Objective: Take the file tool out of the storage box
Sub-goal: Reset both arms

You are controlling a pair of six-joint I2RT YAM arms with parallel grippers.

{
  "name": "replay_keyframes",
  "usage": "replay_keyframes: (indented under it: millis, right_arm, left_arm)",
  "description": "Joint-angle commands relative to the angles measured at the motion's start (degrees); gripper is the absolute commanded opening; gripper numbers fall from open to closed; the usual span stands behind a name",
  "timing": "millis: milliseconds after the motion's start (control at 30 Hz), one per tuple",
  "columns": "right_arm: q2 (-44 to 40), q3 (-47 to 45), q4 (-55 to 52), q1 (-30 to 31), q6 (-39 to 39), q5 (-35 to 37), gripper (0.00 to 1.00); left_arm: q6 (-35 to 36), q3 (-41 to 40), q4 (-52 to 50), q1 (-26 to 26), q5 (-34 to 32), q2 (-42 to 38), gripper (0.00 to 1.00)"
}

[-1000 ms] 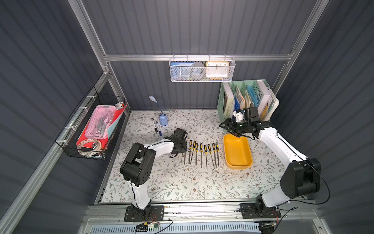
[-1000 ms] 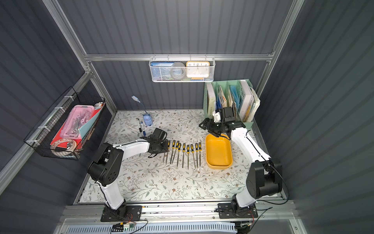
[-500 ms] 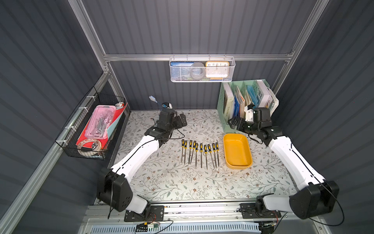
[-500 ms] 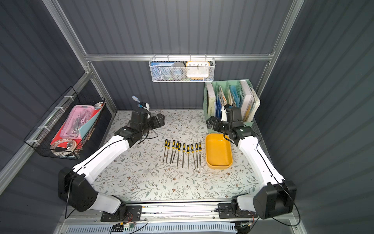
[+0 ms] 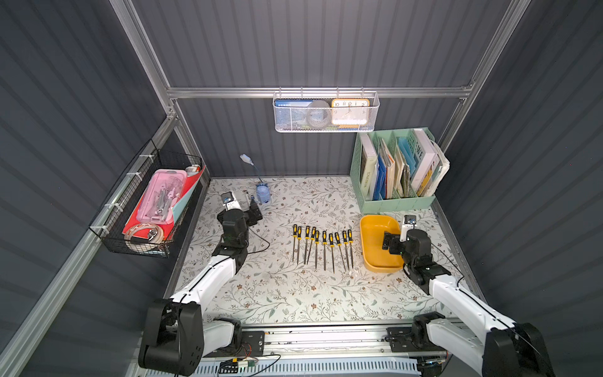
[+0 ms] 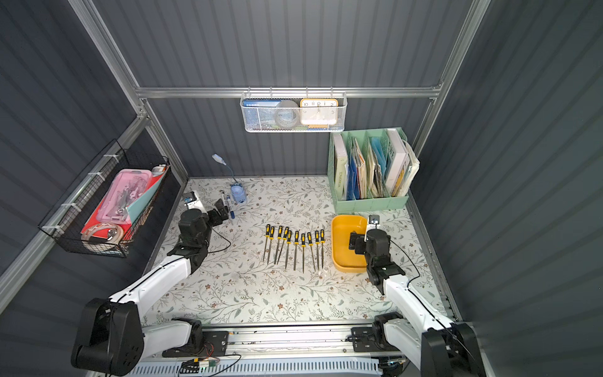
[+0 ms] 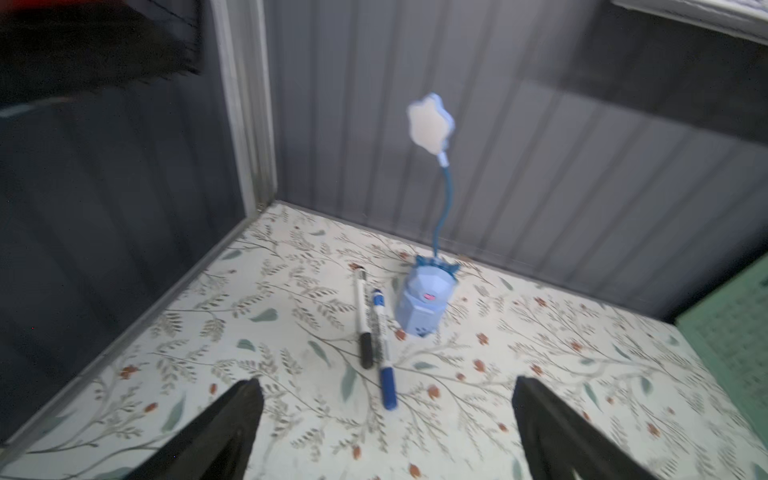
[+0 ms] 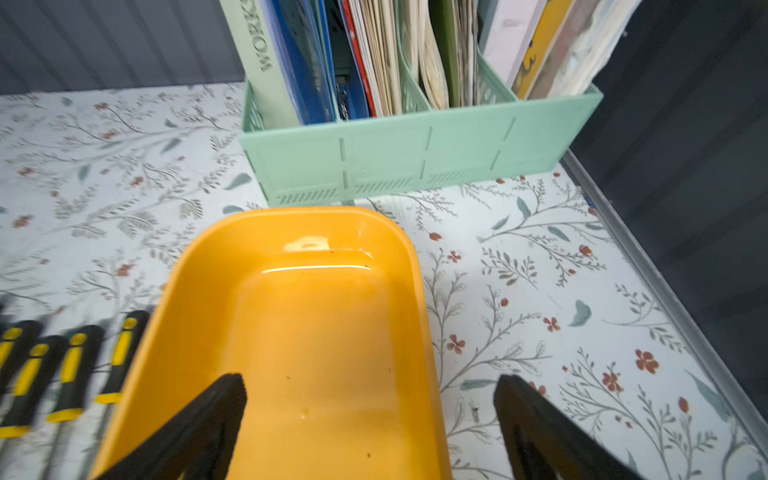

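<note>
Take 12 o'clock as the rear wall in both top views. The storage box [image 5: 372,233] rests on the table [image 5: 293,293] with its long axis on the 12–6 line, just at 6 o'clock of the book organizer [image 8: 415,158]. Its visible floor is bare. The files [image 5: 323,248] lie outside it at its 9 o'clock, in a single row. Their shafts are near-parallel, with long axes roughly 12–6, handles toward 12 o'clock and tips toward 6 o'clock. This spacing probably keeps each handle separately reachable. The right gripper [image 8: 370,380] hangs over the box's 6 o'clock half with jaws spread wide, holding nothing, and is likely stationed for box access. The left gripper [image 7: 386,384], equally wide and empty, faces the marker pens [image 7: 376,332] and desk lamp [image 7: 424,303] at 10 o'clock, well apart from the files. Judgement: removal appears complete.
</note>
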Motion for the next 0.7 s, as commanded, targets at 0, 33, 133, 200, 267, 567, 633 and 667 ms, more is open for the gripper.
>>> replay_keyframes:
  millis: [0,33,133,200,267,567,633,667]
  right_arm:
    - [7.3,-2.0,20.3,-0.6,-3.1,4.0,0.99]
    - [11.1,-1.9,23.2,-0.6,-3.4,4.2,0.99]
    - [17.0,-1.2,31.1,-0.9,-4.7,3.8,0.99]
    - [18.8,0.7,29.3,-1.7,-4.4,2.5,0.99]
    - [21.0,1.1,31.0,-2.3,-3.9,3.0,0.99]
    - [25.3,-0.8,37.0,-5.0,-1.8,-1.4,0.99]
    - [28.2,-1.8,43.8,-5.0,-2.5,-2.2,0.99]
    - [29.2,-2.2,46.1,-5.0,-2.9,-2.3,0.99]
  left_arm:
    - [3.3,-3.9,16.7,4.6,3.5,0.6,0.99]
    - [4.2,-5.3,20.2,5.9,5.3,1.2,0.99]
    - [5.4,-7.3,29.3,7.7,9.0,4.6,0.99]
    - [5.5,-6.9,32.9,8.0,10.8,8.1,0.99]
    - [5.2,-7.2,37.9,8.1,12.1,11.8,0.99]
    - [9.3,-8.8,49.7,8.1,14.3,19.8,1.00]
    - [9.9,-8.5,51.4,8.1,15.6,22.7,0.99]
    - [9.9,-8.5,52.4,8.1,15.3,24.0,0.99]
